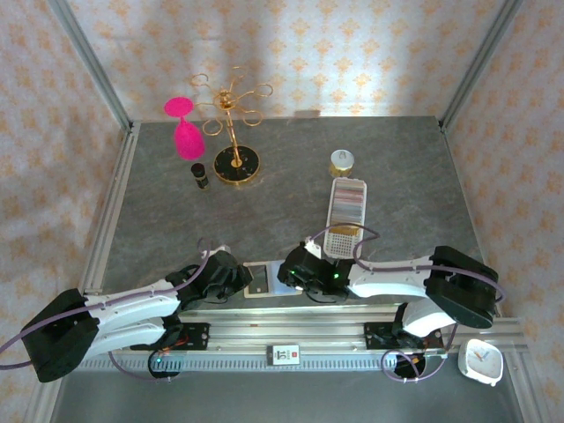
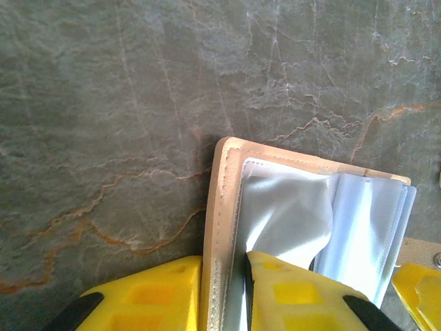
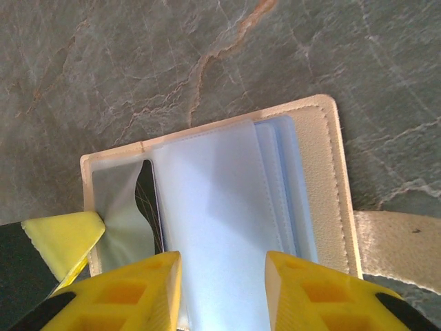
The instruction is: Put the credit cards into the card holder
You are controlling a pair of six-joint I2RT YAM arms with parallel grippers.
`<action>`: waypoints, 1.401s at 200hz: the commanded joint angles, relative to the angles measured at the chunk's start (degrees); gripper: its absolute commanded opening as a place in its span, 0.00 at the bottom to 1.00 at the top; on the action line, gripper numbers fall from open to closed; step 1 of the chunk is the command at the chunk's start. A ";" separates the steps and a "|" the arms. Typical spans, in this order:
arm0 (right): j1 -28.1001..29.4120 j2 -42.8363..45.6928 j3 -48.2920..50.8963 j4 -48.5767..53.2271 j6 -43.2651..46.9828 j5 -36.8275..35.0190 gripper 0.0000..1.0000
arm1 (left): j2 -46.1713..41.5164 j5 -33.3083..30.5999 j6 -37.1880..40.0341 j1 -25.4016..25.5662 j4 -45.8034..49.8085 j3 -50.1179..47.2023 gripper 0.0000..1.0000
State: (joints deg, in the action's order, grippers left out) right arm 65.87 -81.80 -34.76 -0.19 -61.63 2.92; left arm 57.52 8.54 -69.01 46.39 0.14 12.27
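The beige card holder point(image 1: 260, 279) lies open on the grey table between my two grippers. My left gripper point(image 2: 224, 269) is partly open around its left cover edge point(image 2: 222, 207), one yellow finger point(image 2: 148, 293) outside and the other on the clear sleeves point(image 2: 358, 227). My right gripper point(image 3: 224, 269) stands open, its fingers straddling the stack of clear sleeves point(image 3: 213, 200) without pinching them. A dark credit card point(image 3: 147, 203) sits partly inside the leftmost sleeve. The snap tab point(image 3: 396, 241) sticks out on the right. In the top view my left gripper point(image 1: 236, 280) and right gripper point(image 1: 295, 275) flank the holder.
A long white perforated tray point(image 1: 345, 216) lies just behind my right arm, with a small jar point(image 1: 342, 161) beyond it. A gold stand point(image 1: 233, 163), a pink glass point(image 1: 183, 128) and a dark bottle point(image 1: 202, 174) stand at the back left. A white clock point(image 1: 480, 361) sits at the near right.
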 commanded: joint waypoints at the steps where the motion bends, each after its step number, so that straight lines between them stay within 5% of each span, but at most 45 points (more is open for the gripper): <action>1: 0.16 0.53 1.19 1.50 0.34 -2.65 0.37 | 1.34 -1.33 -0.29 0.06 3.28 -0.58 0.25; 115: 0.22 -5.52 0.45 3.50 2.03 -0.55 0.36 | 1.72 -1.33 -0.27 0.09 3.28 -0.25 0.25; 280: 0.23 -9.94 -1.48 -16.82 2.37 12.20 0.43 | -3.80 -2.17 -2.36 0.08 2.45 -3.12 0.41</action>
State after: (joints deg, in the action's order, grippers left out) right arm 65.84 -91.31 -37.67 -11.79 -57.95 11.99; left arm 54.50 8.51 -70.70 46.39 -0.78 11.03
